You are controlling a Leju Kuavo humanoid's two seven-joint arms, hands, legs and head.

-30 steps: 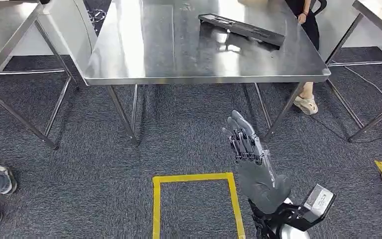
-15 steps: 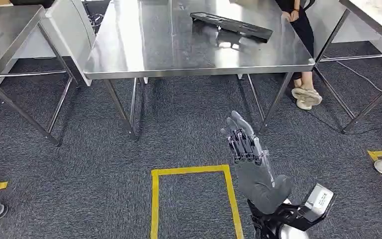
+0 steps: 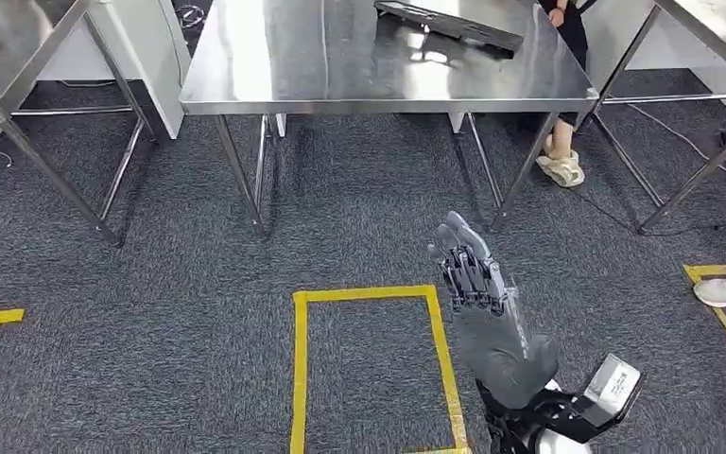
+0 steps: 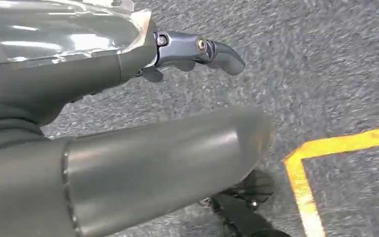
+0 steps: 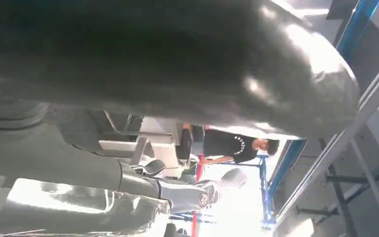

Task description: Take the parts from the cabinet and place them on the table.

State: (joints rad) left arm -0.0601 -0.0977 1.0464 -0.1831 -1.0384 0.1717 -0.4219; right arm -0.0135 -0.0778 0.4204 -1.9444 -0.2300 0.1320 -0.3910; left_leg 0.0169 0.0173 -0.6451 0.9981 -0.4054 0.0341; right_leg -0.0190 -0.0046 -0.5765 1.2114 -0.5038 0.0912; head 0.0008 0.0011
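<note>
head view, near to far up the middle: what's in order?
Right hand → yellow tape rectangle on the carpet → steel table → black part lying on the table's far side.

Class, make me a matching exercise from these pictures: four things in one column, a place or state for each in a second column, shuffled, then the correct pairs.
Things
1. flat black plastic part
2. yellow tape rectangle
3. right hand
4. beige sandal

Places or states
A. raised, fingers straight, holding nothing
B. on the grey carpet, on a person's foot beside a table leg
C. lying on the steel table
D. stuck to the grey carpet

Pairs: 1-C, 2-D, 3-A, 4-B
</note>
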